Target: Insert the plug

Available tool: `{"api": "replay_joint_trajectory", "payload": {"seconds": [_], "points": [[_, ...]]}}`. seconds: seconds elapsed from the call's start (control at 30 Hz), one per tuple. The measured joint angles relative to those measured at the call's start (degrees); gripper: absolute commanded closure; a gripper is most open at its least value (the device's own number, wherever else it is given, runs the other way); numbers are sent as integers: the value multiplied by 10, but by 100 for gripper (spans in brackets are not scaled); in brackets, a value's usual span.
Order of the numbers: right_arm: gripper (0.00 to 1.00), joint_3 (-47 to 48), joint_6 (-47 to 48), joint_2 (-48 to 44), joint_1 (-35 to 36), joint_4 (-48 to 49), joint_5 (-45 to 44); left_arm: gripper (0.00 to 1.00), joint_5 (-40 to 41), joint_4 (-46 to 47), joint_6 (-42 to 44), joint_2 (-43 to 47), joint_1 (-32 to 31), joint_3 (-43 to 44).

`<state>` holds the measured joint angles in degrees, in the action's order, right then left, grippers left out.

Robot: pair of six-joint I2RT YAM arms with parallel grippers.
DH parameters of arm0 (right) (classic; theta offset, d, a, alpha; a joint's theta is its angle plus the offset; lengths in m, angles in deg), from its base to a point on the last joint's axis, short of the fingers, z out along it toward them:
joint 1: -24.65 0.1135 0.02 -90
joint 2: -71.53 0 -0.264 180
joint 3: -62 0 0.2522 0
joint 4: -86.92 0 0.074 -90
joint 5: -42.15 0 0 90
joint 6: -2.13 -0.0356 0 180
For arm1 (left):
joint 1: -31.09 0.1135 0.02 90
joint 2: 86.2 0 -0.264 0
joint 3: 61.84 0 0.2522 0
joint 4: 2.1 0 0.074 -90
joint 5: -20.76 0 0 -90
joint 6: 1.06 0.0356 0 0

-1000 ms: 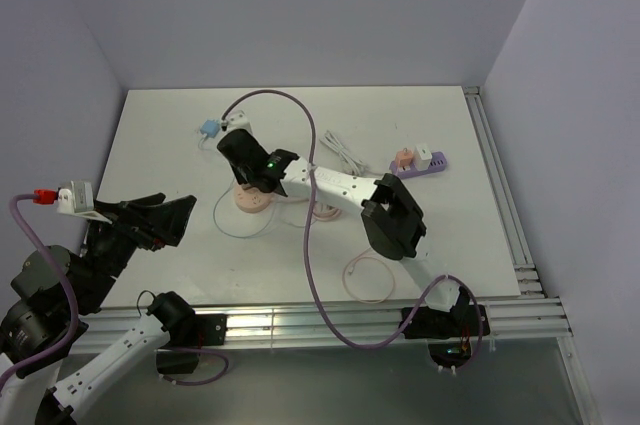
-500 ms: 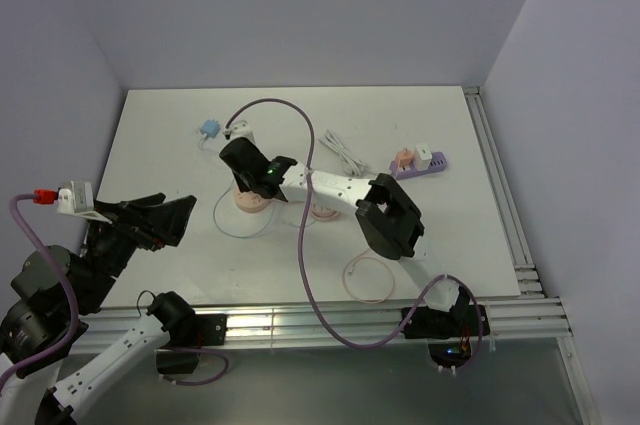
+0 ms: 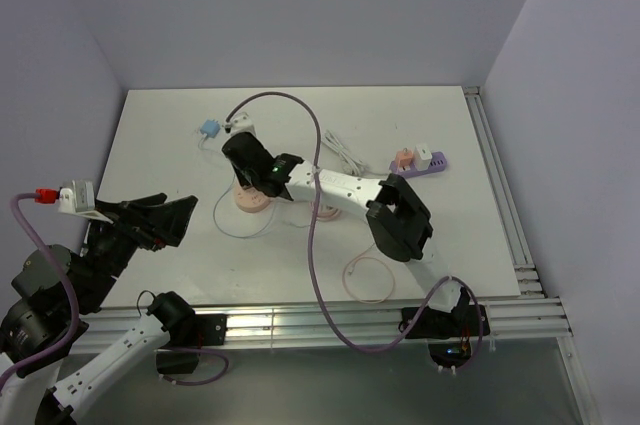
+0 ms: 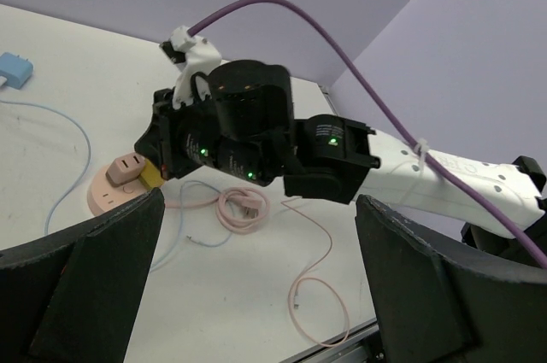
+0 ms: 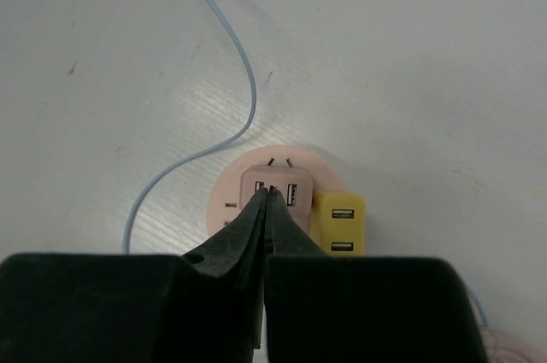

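- Right arm stretches low across the white tabletop (image 3: 450, 125) to the round pink socket base (image 5: 224, 205), wrist tipped down over it
- Right pincer (image 5: 267, 192) is fully closed and grasps nothing, its tips at the square pink USB plug (image 5: 291, 185) sitting on that base
- Left arm is raised well apart from the base, left pincer (image 3: 158, 215) spread wide and empty

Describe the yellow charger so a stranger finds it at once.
On the white table, find the round pink base below the right gripper. Two USB blocks sit side by side there. The yellow charger differs by colour: the other block is pink.
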<state>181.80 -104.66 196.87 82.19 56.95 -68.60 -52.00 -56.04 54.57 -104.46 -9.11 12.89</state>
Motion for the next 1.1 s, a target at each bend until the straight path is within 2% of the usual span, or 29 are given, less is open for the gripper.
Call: {"api": "replay_joint_trajectory", "payload": {"seconds": [0.27,0.57,0.73,1.1], "points": [[100,-6,2,-43,1,24,-7,1,0,0,0,0,0,0],[100,-5,-24,43,1,49,17,0,0,0,0,0,0,0],[100,-4,-28,44,2,58,16,0,0,0,0,0,0,0],[100,-49,10,-2,3,64,-10,1,-8,1,0,-13,0,0]]}}
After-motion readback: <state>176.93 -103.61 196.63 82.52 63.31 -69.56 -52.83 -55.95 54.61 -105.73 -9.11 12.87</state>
